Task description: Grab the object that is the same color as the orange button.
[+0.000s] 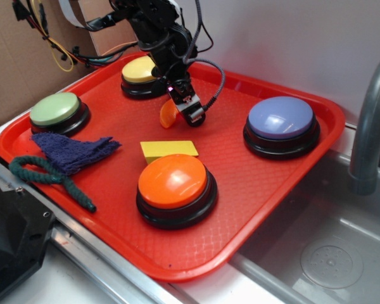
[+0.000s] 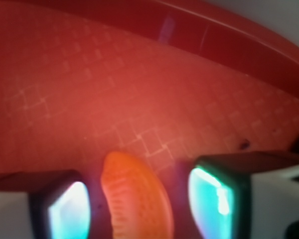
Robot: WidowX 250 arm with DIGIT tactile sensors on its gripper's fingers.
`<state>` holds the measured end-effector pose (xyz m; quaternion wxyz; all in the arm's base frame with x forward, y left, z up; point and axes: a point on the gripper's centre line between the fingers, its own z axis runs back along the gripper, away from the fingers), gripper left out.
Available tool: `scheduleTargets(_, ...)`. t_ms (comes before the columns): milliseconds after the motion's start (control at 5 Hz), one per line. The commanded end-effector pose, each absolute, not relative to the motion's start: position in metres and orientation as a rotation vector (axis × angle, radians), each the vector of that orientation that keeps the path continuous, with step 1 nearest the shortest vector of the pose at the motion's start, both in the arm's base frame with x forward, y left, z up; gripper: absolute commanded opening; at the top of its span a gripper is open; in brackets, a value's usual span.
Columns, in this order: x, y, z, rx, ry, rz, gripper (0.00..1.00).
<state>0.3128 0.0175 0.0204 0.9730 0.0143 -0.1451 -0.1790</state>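
Note:
The object, a small glossy orange ridged segment (image 1: 167, 114), lies on the red tray (image 1: 272, 190) between the yellow and orange buttons. My gripper (image 1: 181, 114) reaches down over it, open, with its jaws on either side. In the wrist view the segment (image 2: 137, 196) sits between the two pads (image 2: 70, 211), and a narrow gap shows on each side of it. The orange button (image 1: 173, 180), a large dome on a black base, stands nearer the tray's front, well apart from the gripper.
A yellow block (image 1: 168, 149) lies just behind the orange button. Yellow (image 1: 141, 71), green (image 1: 56, 109) and blue-purple (image 1: 281, 119) buttons ring the tray. A blue cloth (image 1: 73, 151) and green rope (image 1: 47, 174) lie front left. A sink (image 1: 329, 253) and faucet (image 1: 370, 120) are at the right.

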Motion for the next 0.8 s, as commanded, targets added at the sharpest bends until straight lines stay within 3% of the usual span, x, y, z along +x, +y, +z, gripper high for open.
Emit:
scheduleTargets(0, 0.317, 0.020, 0.027, 0.044, -0.311, -0.354, 0.00)
scheduleTargets(400, 0.315, 0.018, 0.033, 0.044, -0.300, -0.322, 0.00)
scheduleTargets(600, 0.315, 0.019, 0.054, 0.013, -0.294, -0.250, 0.00)
